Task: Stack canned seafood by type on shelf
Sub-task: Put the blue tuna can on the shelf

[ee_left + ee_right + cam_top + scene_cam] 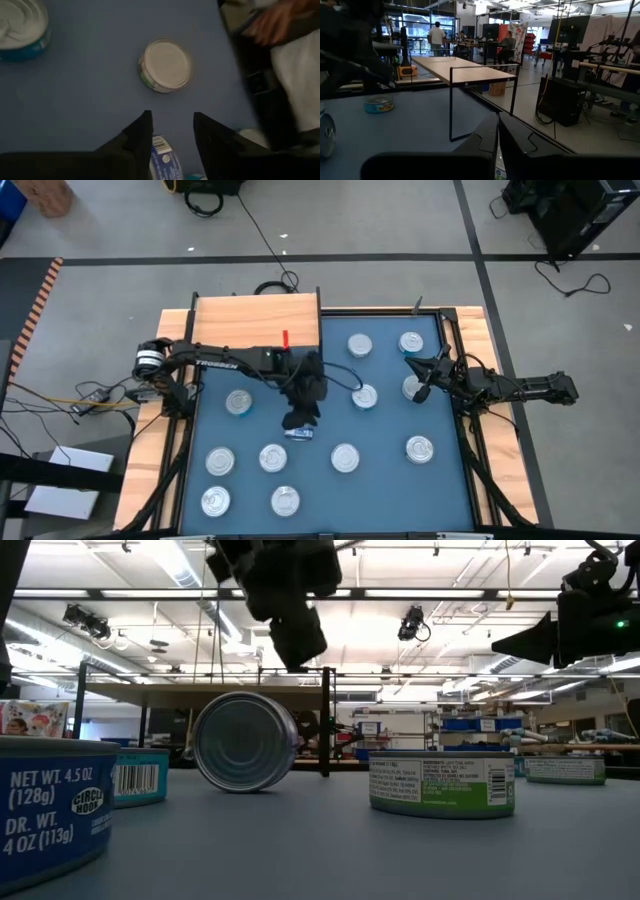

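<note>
While left pincer (300, 427) hangs open over tipped can (299, 434), right pincer (420, 385) closed

Left gripper (300, 425) is hanging over a tipped can (299, 434), fingers parted, blocking table center. Upright cans are crowding its 6 o'clock and 3 o'clock sides; another is standing at 9 o'clock. The shelf (255, 320) is sitting bare at 12 o'clock.
</note>
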